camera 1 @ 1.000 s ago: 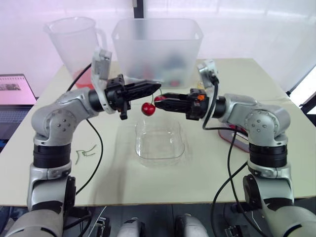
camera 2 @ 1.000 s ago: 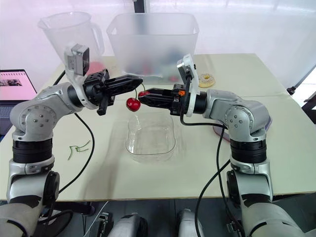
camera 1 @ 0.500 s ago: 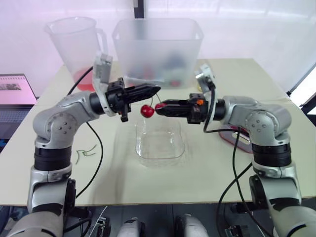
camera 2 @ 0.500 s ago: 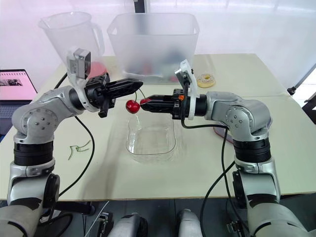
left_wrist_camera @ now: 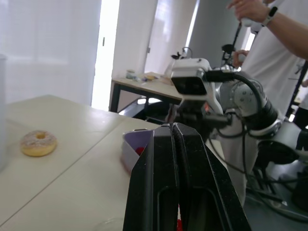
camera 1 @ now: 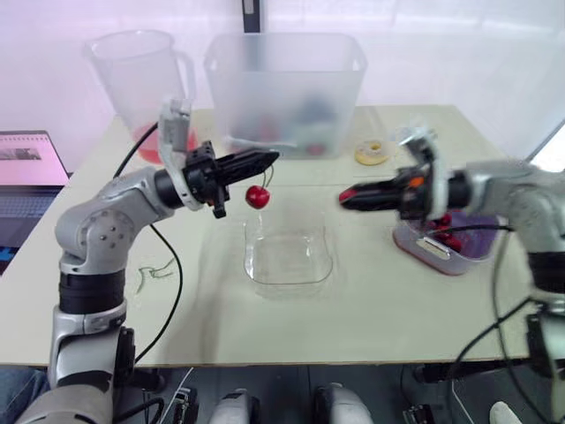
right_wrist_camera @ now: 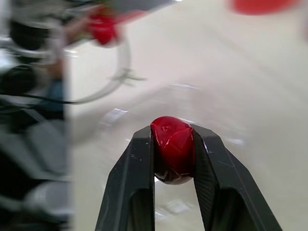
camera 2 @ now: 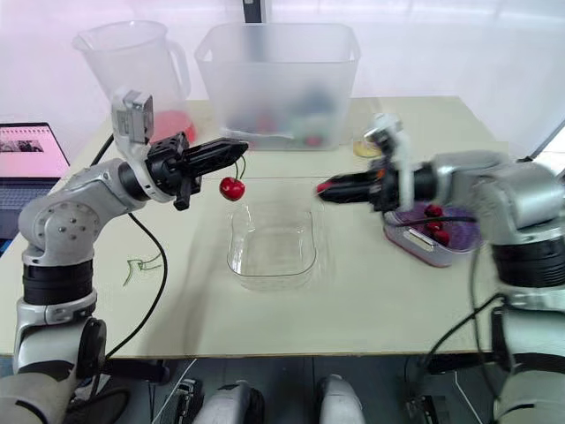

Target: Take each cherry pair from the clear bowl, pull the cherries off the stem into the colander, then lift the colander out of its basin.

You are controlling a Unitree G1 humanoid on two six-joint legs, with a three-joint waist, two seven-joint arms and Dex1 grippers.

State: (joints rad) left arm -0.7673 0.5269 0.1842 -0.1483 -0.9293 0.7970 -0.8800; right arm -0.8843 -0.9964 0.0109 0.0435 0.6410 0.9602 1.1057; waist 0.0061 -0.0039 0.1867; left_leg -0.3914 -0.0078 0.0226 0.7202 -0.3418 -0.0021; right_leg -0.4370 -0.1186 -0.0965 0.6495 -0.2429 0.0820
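My left gripper (camera 1: pixel 270 160) is shut on a thin stem, and one red cherry (camera 1: pixel 257 196) hangs from it above the far rim of the clear bowl (camera 1: pixel 288 257). The bowl looks empty. My right gripper (camera 1: pixel 345 196) hovers to the right of the bowl, apart from the left one, shut on a second cherry (right_wrist_camera: pixel 173 150) that sits between its two fingers. Further right stands the purple colander in its basin (camera 1: pixel 415 246), with a few cherries (camera 2: pixel 433 224) inside.
A big frosted bin (camera 1: pixel 282 88) and a clear pitcher (camera 1: pixel 141 79) stand at the back. A small donut (camera 1: pixel 372 153) lies near the bin. Loose green stems (camera 1: pixel 152 270) lie left of the bowl, and a laptop (camera 1: pixel 26 168) sits at the far left. A person (left_wrist_camera: pixel 269 33) stands beyond the table.
My right gripper has pulled away to the right with one cherry, off the stem. The left gripper keeps the stem with the other cherry and has barely moved.
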